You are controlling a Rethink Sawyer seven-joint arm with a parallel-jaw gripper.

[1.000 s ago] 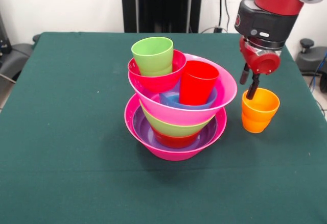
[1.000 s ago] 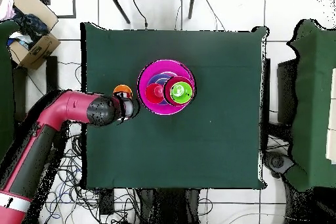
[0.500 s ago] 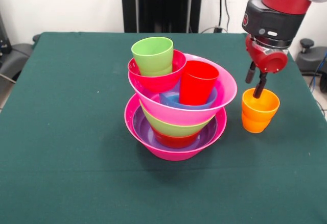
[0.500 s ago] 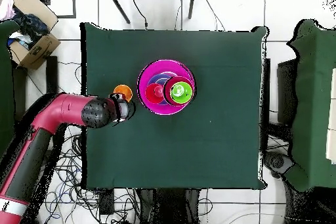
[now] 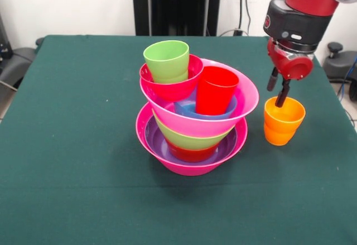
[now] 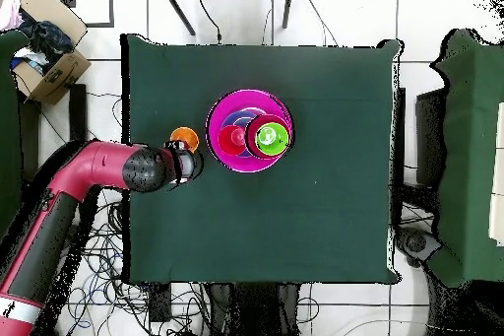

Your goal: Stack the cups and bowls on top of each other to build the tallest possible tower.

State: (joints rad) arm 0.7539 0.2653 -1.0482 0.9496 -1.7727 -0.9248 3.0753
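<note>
A: What has moved since a second ago?

B: The gripper point(image 5: 279, 89) has shifted slightly sideways. Earlier one finger showed against the orange cup point(image 5: 284, 120); now the lower fingertip sits just at the cup's far rim. Against half a second ago, it has hardly shifted.

A: Go from the biggest thing down.

B: The green table point(image 5: 72, 144) first. Then the red arm point(image 6: 79, 179), entering the overhead view from seven o'clock. Then the tower point(image 5: 192, 111) near the table's middle: a large hot-pink bowl point(image 5: 189, 167) as base, purple bowl point(image 5: 159, 144) inside it, a lime green bowl point(image 5: 187, 139) over a red one, and a second hot-pink bowl point(image 5: 234, 119) tilted on top.

A: And in that upper bowl?

B: A crimson bowl point(image 5: 175, 89) at ten o'clock holding the lime green cup point(image 5: 167, 61), a red cup point(image 5: 215, 90) at three o'clock, and a small blue bowl point(image 5: 187, 109) beneath it.

A: The orange cup?

B: Upright on the table, at three o'clock of the tower in the front view, apart from it.

A: The fingers?

B: Slightly parted, narrow, gripping nothing.
</note>
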